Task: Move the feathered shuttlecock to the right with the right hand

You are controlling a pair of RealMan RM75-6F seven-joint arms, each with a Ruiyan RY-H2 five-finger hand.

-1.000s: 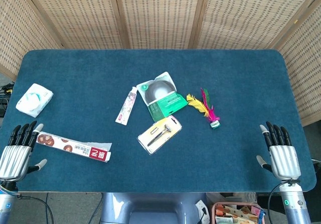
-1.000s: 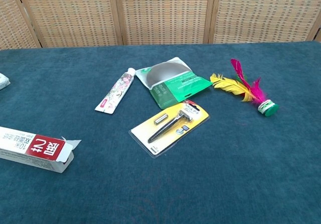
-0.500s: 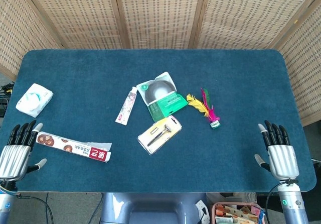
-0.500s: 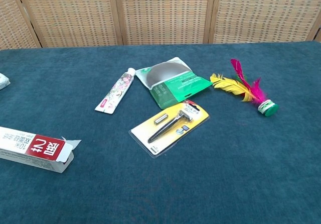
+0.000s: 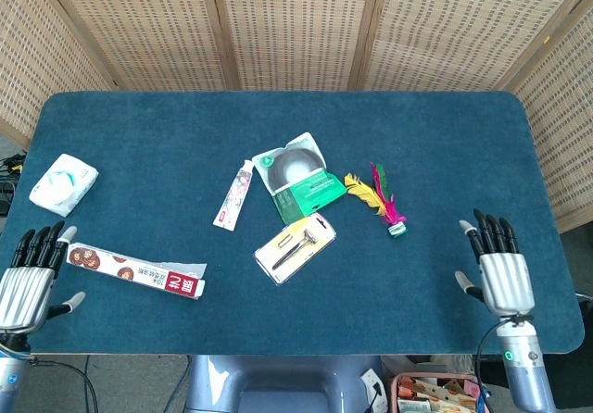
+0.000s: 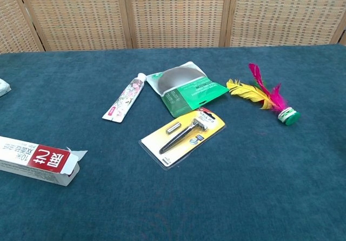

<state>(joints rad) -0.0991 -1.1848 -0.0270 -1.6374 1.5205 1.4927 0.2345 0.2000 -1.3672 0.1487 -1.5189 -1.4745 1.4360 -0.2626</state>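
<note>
Table (image 5: 278, 126) in blue carpet-like cloth, seemingly wicker screens (image 5: 296, 24) behind.

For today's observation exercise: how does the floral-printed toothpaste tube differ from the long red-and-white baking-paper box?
The floral-printed toothpaste tube is slim, flattened and closed, lying mid-table; the long red-and-white baking-paper box is bigger, rectangular, with its end flap torn open, lying at the table's left front beside the left hand. Both lie flat on the blue cloth, untouched.

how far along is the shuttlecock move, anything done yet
Nothing looks done: the feathered shuttlecock lies untouched beside the green packet. The right hand is open near the table's front right edge, well short of it. Reaching, grasping and carrying it rightward are all left.
</note>
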